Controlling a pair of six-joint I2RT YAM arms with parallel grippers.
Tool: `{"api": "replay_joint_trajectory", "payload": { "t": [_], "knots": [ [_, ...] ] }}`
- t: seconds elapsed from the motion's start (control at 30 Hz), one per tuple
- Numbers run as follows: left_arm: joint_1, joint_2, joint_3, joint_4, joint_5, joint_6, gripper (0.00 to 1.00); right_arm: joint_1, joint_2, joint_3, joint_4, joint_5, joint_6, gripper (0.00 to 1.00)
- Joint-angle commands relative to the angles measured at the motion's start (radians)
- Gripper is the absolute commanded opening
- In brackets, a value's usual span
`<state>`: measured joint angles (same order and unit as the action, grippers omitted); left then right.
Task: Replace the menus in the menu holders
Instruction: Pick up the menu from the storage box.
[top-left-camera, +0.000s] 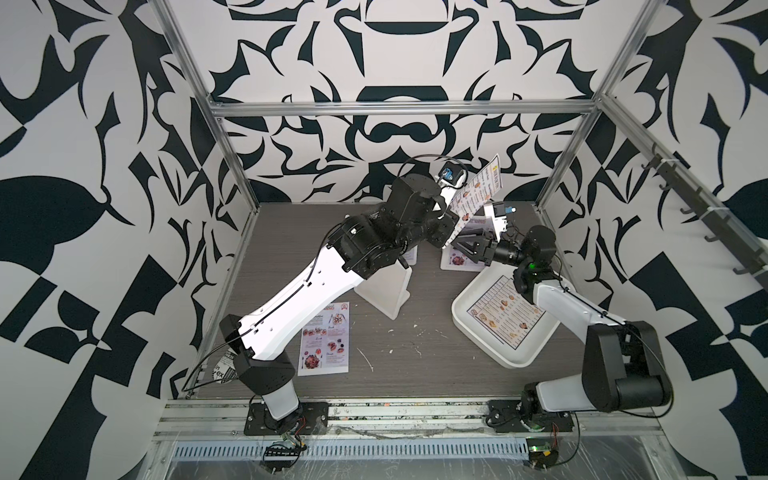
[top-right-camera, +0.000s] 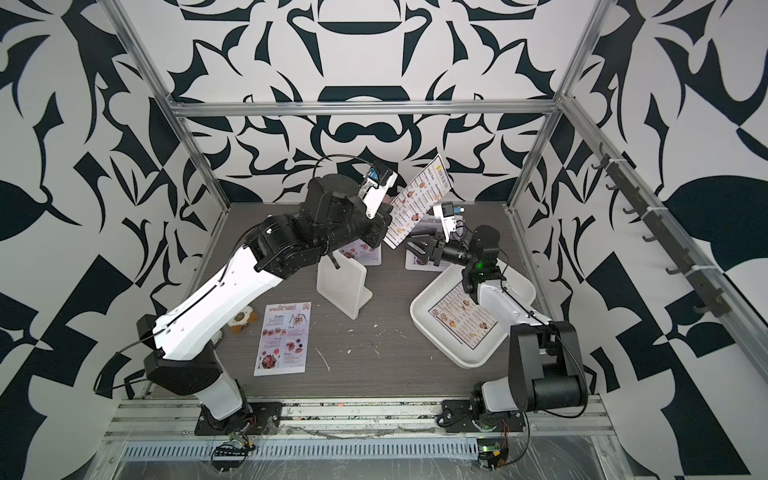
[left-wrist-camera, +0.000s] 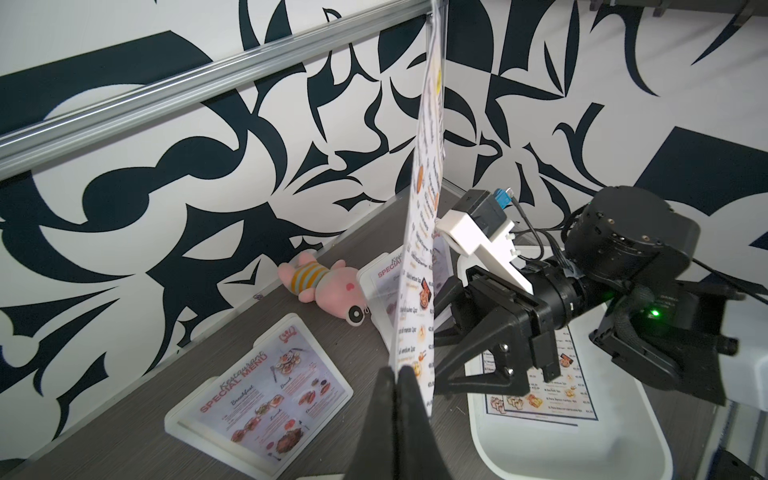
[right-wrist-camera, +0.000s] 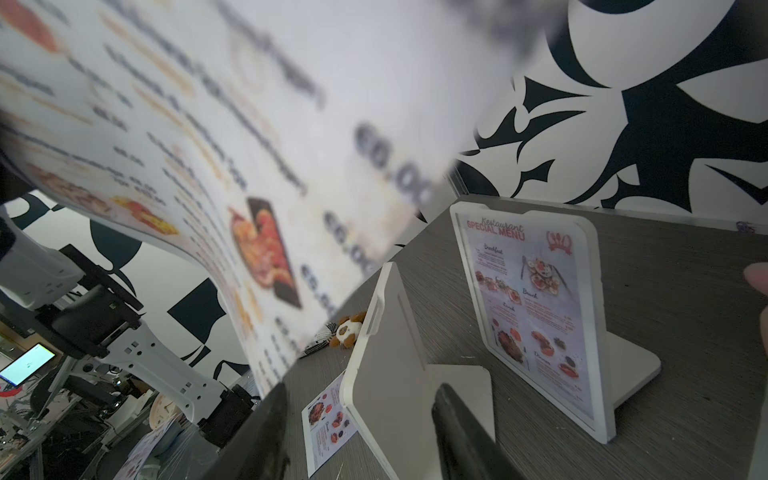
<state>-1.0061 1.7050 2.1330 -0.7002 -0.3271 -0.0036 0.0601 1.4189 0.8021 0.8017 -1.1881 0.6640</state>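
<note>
My left gripper (top-left-camera: 451, 216) (top-right-camera: 388, 220) (left-wrist-camera: 397, 372) is shut on the lower corner of a white dim sum menu (top-left-camera: 478, 195) (top-right-camera: 419, 199) (left-wrist-camera: 424, 232), held upright in the air at the back. My right gripper (top-left-camera: 461, 245) (top-right-camera: 415, 249) (right-wrist-camera: 361, 390) stands open just beside that sheet's lower edge, with nothing between its fingers. An empty white menu holder (top-left-camera: 384, 286) (right-wrist-camera: 386, 374) stands mid-table. Two holders (right-wrist-camera: 536, 320) (left-wrist-camera: 266, 395) at the back carry pink special menus. Another pink menu (top-left-camera: 326, 338) lies flat on the table. A white menu (top-left-camera: 505, 313) lies in the tray.
The large white tray (top-left-camera: 469, 328) (top-right-camera: 440, 345) sits at the right, under my right arm. A pink plush toy (left-wrist-camera: 324, 286) lies by the back wall and a small brown plush (right-wrist-camera: 345, 332) by the left side. Metal frame posts ring the table.
</note>
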Motion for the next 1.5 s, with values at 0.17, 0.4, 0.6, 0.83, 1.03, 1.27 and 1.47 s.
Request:
{"api": "replay_joint_trajectory", "payload": {
  "t": [0.17,0.4,0.6,0.83,1.03,1.27,1.47],
  "knots": [
    [-0.002,-0.037,-0.036,0.023,0.015,-0.007,0.0,-0.063,-0.02,-0.011,0.05,-0.062,0.007,0.55],
    [-0.002,-0.07,-0.094,0.051,0.019,-0.009,0.0,-0.065,-0.003,-0.006,0.122,-0.063,0.069,0.54],
    [-0.001,-0.071,-0.105,0.061,0.039,-0.01,0.0,-0.05,0.084,0.014,0.449,-0.035,0.32,0.55],
    [-0.001,-0.074,-0.122,0.069,0.061,-0.005,0.0,0.003,0.184,0.085,0.592,-0.021,0.457,0.56],
    [0.007,-0.098,-0.176,0.1,0.036,0.004,0.0,0.005,0.159,0.064,0.619,-0.007,0.531,0.56],
    [0.114,-0.156,-0.38,0.267,0.149,-0.192,0.0,-0.083,0.062,-0.083,0.413,0.13,0.585,0.54],
    [0.165,-0.177,-0.542,0.461,0.338,-0.257,0.0,-0.083,-0.137,-0.085,-0.097,0.172,0.355,0.56]
  ]
}}
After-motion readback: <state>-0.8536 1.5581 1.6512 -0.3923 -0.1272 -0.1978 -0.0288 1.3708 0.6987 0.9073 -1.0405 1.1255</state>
